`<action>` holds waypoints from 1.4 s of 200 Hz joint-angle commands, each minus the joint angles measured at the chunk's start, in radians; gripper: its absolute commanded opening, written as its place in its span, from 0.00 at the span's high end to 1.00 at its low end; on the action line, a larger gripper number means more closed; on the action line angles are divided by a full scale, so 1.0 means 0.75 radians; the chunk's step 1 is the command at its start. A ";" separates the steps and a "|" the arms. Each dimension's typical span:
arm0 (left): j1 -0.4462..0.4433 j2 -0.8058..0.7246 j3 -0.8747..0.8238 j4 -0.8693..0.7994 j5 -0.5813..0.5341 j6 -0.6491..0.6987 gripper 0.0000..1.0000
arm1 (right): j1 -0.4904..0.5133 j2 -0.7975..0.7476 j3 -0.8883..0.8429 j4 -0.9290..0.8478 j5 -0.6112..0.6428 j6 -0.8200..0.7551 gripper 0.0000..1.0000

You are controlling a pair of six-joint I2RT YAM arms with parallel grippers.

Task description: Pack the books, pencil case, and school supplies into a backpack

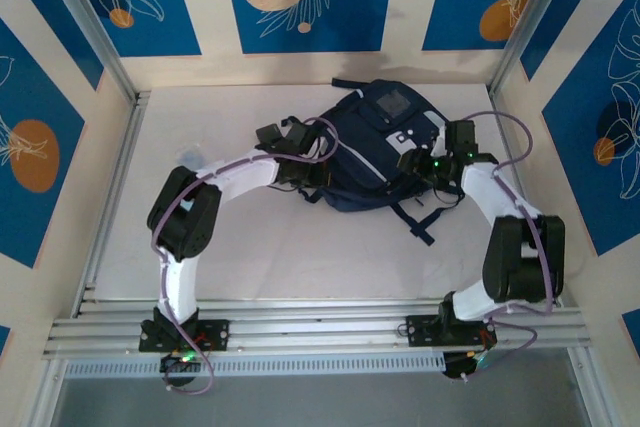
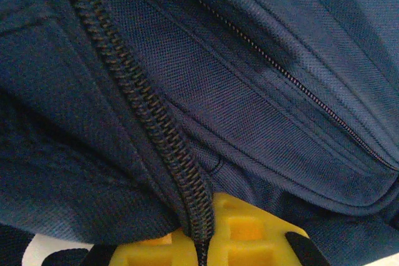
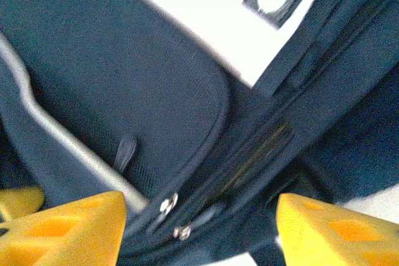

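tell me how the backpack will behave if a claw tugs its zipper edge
Probably floppy: the backpack folds and sags where the left claw pinches its zipper seam. It lies low and slumped, so it will likely drag or stretch, not tip or roll.

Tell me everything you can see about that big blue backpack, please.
The backpack is navy woven fabric with white front patches, a pale grey stripe, dark straps and metal zip pulls. It lies slumped flat on the white table, front up, between the arms. The left gripper pinches its fabric at a coarse zip; the right gripper straddles the pulls, jaws apart.
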 commanded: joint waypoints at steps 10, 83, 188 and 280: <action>0.022 0.099 0.204 -0.040 -0.050 0.143 1.00 | -0.047 0.209 0.097 0.064 -0.010 0.123 0.38; 0.079 0.265 0.559 -0.207 -0.094 0.117 0.35 | 0.044 0.346 -0.009 0.250 -0.199 0.421 0.40; 0.040 -0.139 -0.014 0.188 0.139 -0.183 0.29 | 0.246 0.063 -0.064 0.181 -0.050 0.118 0.31; 0.051 0.089 -0.091 0.354 0.223 -0.276 0.32 | 0.332 0.255 -0.024 0.415 -0.213 0.018 0.26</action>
